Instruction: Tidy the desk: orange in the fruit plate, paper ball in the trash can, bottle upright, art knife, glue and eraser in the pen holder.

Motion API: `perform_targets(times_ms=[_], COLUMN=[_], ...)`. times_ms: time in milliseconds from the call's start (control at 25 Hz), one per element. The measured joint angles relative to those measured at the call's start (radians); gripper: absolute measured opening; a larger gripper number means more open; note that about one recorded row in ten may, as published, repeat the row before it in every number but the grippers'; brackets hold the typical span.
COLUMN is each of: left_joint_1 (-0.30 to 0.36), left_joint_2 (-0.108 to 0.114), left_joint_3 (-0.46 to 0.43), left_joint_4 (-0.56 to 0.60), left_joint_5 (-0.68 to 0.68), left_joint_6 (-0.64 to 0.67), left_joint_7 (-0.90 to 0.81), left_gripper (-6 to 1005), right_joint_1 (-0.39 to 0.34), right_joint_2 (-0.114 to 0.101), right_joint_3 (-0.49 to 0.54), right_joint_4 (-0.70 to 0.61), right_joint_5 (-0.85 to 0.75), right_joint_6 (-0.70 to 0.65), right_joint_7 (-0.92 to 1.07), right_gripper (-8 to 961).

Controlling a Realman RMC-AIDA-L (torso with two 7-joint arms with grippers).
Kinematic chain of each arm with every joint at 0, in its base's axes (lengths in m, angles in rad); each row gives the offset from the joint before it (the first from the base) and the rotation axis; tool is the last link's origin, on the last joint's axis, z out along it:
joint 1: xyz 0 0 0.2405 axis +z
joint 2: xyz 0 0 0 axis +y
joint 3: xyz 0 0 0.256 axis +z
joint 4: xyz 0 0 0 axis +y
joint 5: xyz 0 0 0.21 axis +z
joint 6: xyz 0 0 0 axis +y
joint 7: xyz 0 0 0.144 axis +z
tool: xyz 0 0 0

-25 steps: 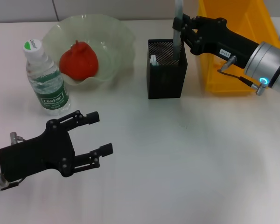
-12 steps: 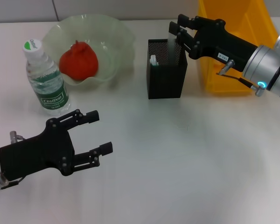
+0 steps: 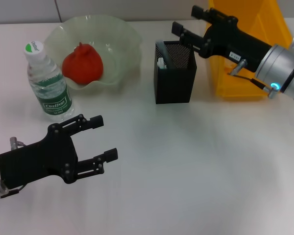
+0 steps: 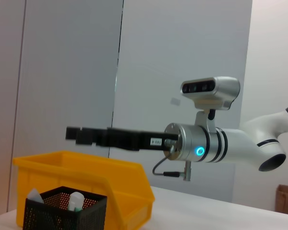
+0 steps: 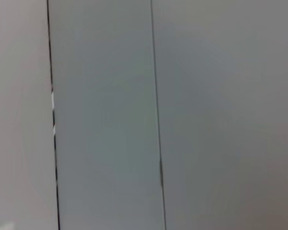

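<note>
- Left claw (image 3: 102, 138): parked low over the near left bench (image 3: 186, 171), fingers spread apart, nothing between them; unchanged from a second ago.
- Bottle (image 3: 48, 84): upright on the bench, just beside the fruit plate's left rim, white and green cap on top; in the same spot as before.
- Fruit plate (image 3: 122, 36): pale-green scalloped bowl at the back left, cradling the orange (image 3: 83, 62); that step judged done.
- Pen holder (image 3: 175, 78): black mesh box at bench centre, with white-topped items showing inside at its left wall (image 3: 161, 63); in the left wrist view (image 4: 65, 211) two pale tops poke above the rim. Gone from above it: the long pale stick held upright a second ago, half sunk into the box half a second ago, now leaning inside the box, its top still in sight at the rim, probably dropped in.
- Right claw (image 3: 190, 24): just above and behind the pen holder's far right corner, fingers now parted and empty, lifted clear of the rim after the release; in the left wrist view (image 4: 79, 135) level above the trash can.
- Trash can (image 3: 245, 49): yellow bin directly right of the pen holder, contents hidden by the right arm.
- Paper ball and eraser: not visible anywhere; no loose items left on the bench, so the tidy-up judged close to finished.
</note>
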Motion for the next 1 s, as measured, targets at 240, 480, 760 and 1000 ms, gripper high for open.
perform_targets(times_ms=[240,480,760,1000], left_joint_1=[-0.001,-0.001,-0.006,-0.009], left_joint_2=[0.002,0.007,0.033,0.068], left_joint_3=[0.000,0.000,0.013,0.047], left_joint_4=[0.000,-0.002,-0.001,0.000], left_joint_5=[0.001,0.001,0.009,0.011], left_joint_6=[0.005,0.007,0.032,0.088], left_joint_7=[-0.003,-0.006,-0.063,-0.096], left_gripper=[802,802,802,802], right_joint_1=[-0.025,-0.126,-0.214,-0.223], right_joint_2=[-0.009,-0.013,-0.030,-0.053], right_joint_3=[-0.010,-0.044,-0.099,-0.097], right_joint_4=[-0.019,-0.118,-0.237,-0.248], right_joint_5=[0.022,-0.008,-0.195,-0.377], right_joint_6=[-0.112,-0.278,-0.469,-0.536], right_joint_7=[0.060,0.211,0.354,0.357], right_gripper=[730,795,815,817])
